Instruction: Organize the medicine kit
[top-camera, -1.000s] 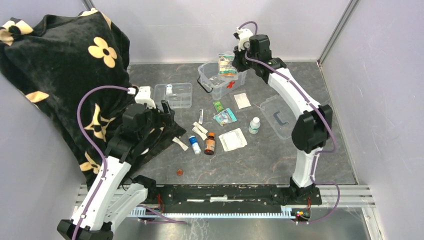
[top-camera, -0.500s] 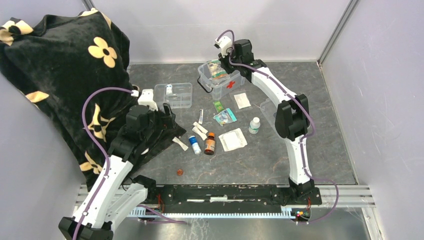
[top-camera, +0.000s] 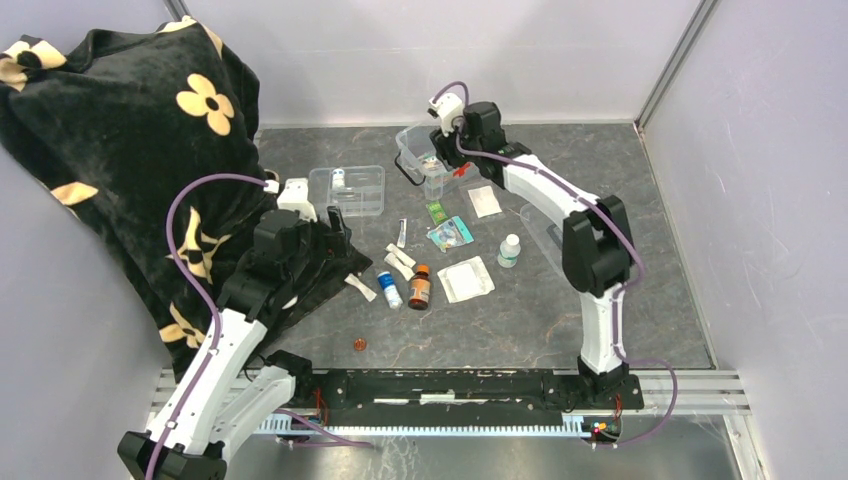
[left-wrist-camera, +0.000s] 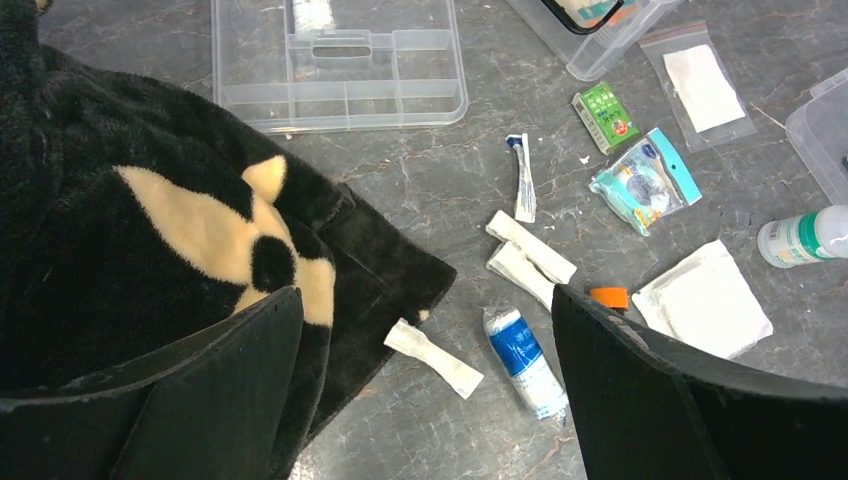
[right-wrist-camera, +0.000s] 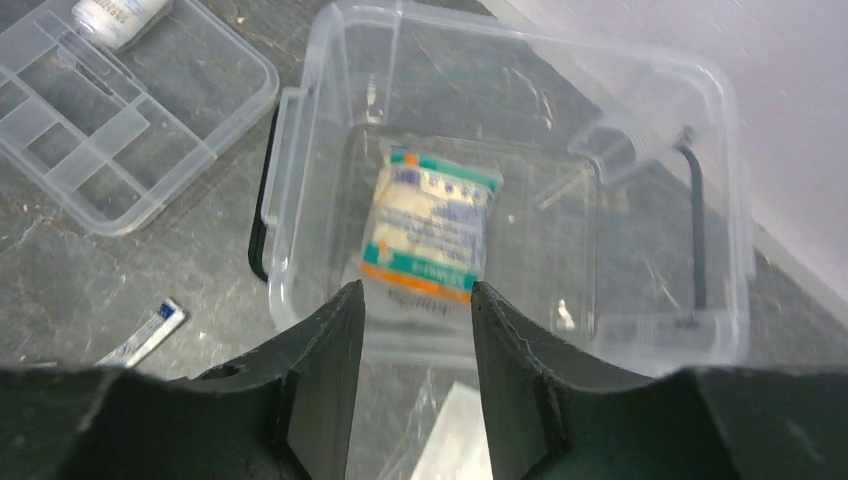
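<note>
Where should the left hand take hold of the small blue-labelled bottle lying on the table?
Grip the blue-labelled bottle across the middle of its body, the left hand coming straight down. It lies on its side, so its rounded flanks face sideways; close across its long axis. The orange-capped bottle sits close beside it, leaving little room there.
</note>
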